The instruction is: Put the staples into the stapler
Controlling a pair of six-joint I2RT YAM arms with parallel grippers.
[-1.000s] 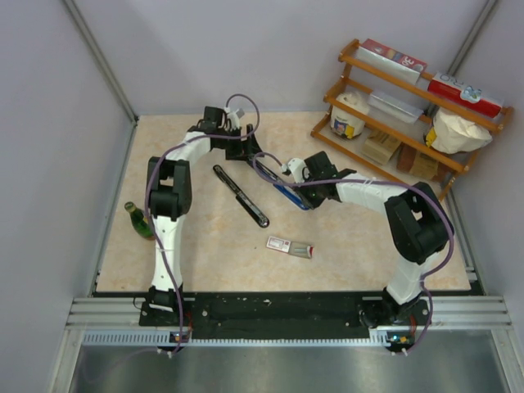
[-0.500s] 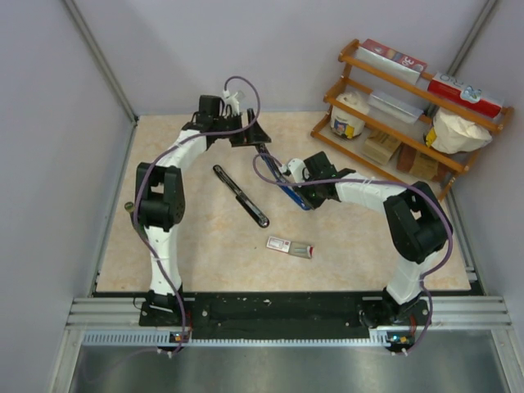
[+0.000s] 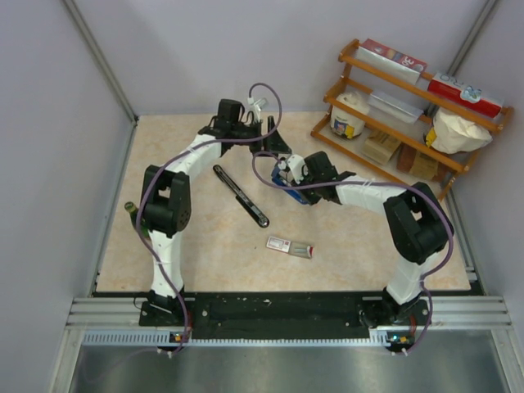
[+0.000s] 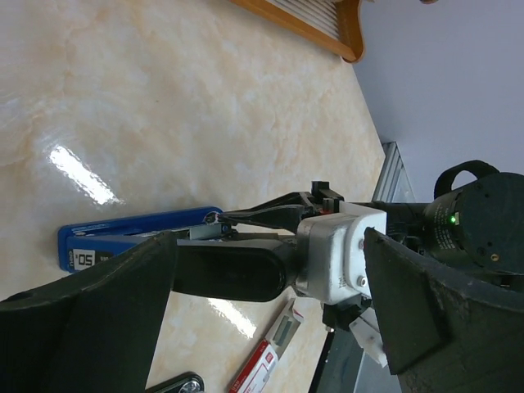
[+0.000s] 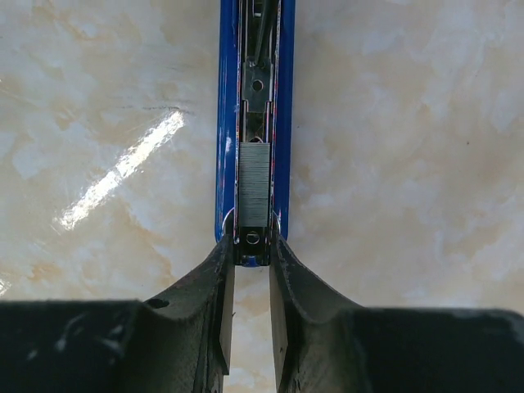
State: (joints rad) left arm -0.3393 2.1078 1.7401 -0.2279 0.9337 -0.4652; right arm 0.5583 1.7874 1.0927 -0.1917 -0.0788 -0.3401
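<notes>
The blue stapler (image 5: 252, 98) lies open with its channel facing up, and a grey strip of staples (image 5: 253, 184) sits inside the channel near its end. My right gripper (image 5: 252, 246) is shut on that end, one finger on each side; from above it is at the table's middle (image 3: 285, 173) with the stapler (image 3: 296, 195) under it. My left gripper (image 3: 274, 147) hovers just behind it, wide open and holding nothing. In the left wrist view its gap (image 4: 270, 246) frames the right gripper's body and the stapler (image 4: 131, 241). The white staple box with red print (image 3: 290, 246) lies nearer the front.
A long black tool (image 3: 240, 195) lies diagonally left of the stapler. A green bottle (image 3: 135, 214) stands at the left edge behind the left arm. A wooden rack (image 3: 393, 123) with tubs and boxes fills the back right corner.
My left arm has swung right from the back of the table to just behind the right gripper. The right gripper has shifted slightly left and back with the stapler.
</notes>
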